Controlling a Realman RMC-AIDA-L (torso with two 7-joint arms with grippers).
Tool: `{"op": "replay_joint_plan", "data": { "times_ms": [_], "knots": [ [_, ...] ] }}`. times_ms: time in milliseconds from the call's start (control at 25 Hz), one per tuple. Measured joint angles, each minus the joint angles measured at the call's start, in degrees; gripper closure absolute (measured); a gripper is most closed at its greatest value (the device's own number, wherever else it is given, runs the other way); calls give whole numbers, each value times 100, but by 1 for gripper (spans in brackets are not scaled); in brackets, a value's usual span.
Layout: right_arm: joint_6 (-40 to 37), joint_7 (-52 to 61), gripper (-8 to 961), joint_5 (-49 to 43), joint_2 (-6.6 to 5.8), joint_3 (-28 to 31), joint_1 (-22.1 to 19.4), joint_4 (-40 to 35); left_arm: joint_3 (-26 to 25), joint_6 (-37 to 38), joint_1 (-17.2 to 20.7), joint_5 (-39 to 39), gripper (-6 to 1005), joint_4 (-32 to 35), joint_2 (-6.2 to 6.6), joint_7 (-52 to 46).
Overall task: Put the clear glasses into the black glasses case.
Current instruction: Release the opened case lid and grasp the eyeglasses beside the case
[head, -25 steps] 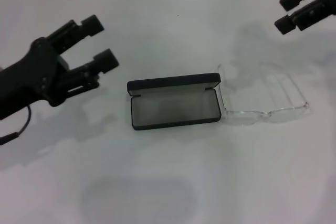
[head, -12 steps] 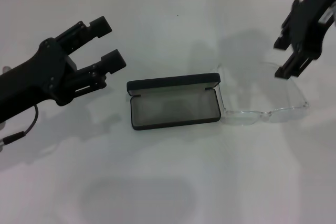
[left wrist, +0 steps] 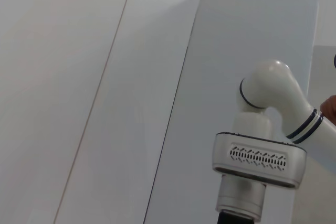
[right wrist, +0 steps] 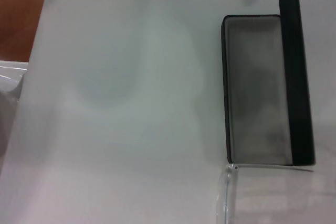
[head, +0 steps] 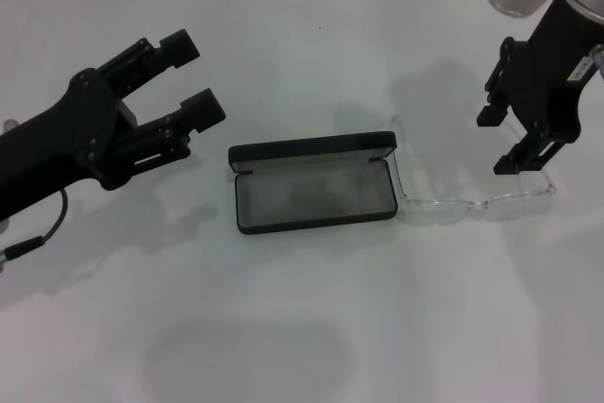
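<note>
My right claw [head: 512,143], released, hangs over the right end of the glasses [head: 477,203], which lie lengthwise right of the open case [head: 313,181]; my left claw [head: 192,77], released, waits upper left.

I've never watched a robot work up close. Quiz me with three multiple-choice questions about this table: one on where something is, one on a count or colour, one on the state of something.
1. Where do the clear glasses lie?
A. Inside the case
B. On the table beside the case's right end
C. In the left gripper

2. What colour is the lining of the black glasses case?
A. Grey
B. Red
C. Yellow

3. How is the case?
A. Shut
B. Open and empty
C. Open with glasses inside

Answers:
1 B: the head view shows them on the white table at the case's right end, under the right gripper.
2 A: the tray inside looks grey in both the head and right wrist views.
3 B: the lid stands up and the tray holds nothing.

The left gripper hangs open to the left of the case.
</note>
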Motion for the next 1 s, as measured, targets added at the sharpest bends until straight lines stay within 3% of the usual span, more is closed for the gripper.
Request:
{"op": "replay_joint_plan", "data": {
  "times_ms": [640,1000],
  "knots": [
    [1039,-304,451,-45,72,-913,-486,810,34,-158,-31,5,106,0,-16,64],
    [1741,-394,475,16,105,-1286,-527,1328,64,-161,-54,13,105,0,-14,64]
  ]
}}
